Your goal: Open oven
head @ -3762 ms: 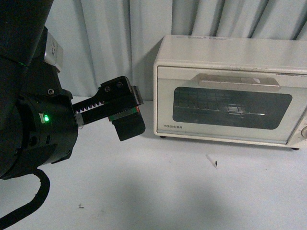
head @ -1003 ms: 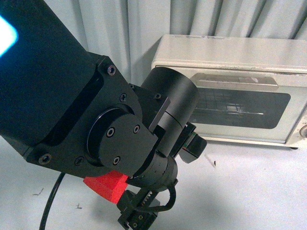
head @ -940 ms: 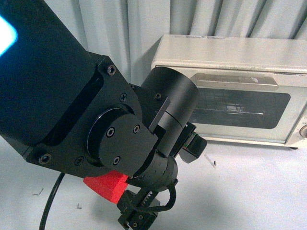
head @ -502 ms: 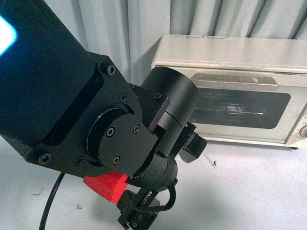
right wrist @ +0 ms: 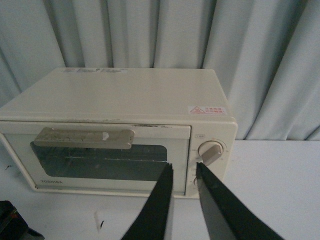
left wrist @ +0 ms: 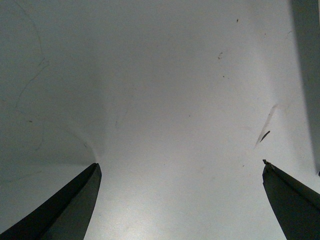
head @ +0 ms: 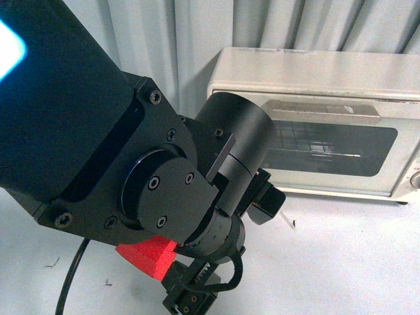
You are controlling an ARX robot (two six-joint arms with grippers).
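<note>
The cream-white oven [head: 315,72] stands at the back right with its glass door [head: 328,147] closed and its silver bar handle [head: 326,113] at the top. My left arm fills the left of the front view and hides the oven's left end. My left gripper [left wrist: 180,164] is open wide, points down at the bare table, and holds nothing. In the right wrist view the oven [right wrist: 115,95] faces me, door closed, with the handle [right wrist: 85,137] and a knob [right wrist: 211,151] showing. My right gripper [right wrist: 184,166] is partly open and empty, in front of the oven and apart from it.
A pale curtain [head: 164,39] hangs behind the oven. The white table [head: 348,262] has a small dark mark [head: 293,224] in front of the oven. A black cable [head: 65,295] hangs from my left arm at the lower left.
Since 3.8 s ago my left arm has swung up across the view and turned its gripper down toward the table. Over the last second it has barely shifted. The oven door stays closed.
</note>
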